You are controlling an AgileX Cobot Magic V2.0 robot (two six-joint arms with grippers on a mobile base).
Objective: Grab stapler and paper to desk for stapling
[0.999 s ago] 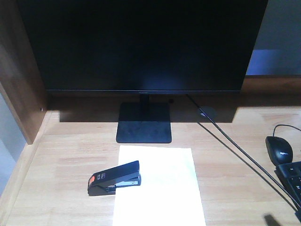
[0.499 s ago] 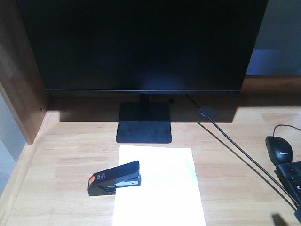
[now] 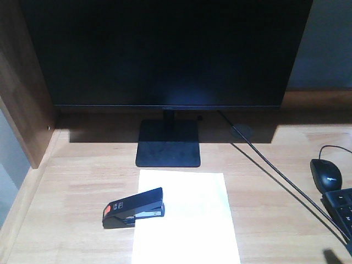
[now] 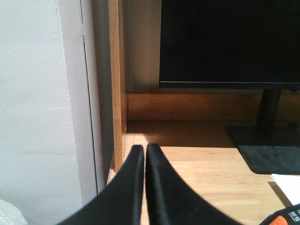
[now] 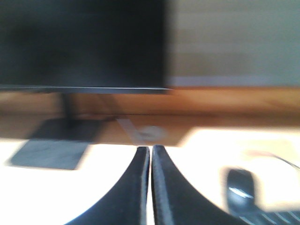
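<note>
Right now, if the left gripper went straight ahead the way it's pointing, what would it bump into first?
Probably the desk's brown wooden back panel under the monitor. The shut left gripper points over bare desk beside the side panel; depth is unclear.

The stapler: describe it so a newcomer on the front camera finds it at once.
Start at the big dark monitor and drop past its square stand to the white paper on the desk. The stapler sits across that sheet's left edge: a black wedge with an orange-red patch, unlike the rounded mouse far right.
</note>
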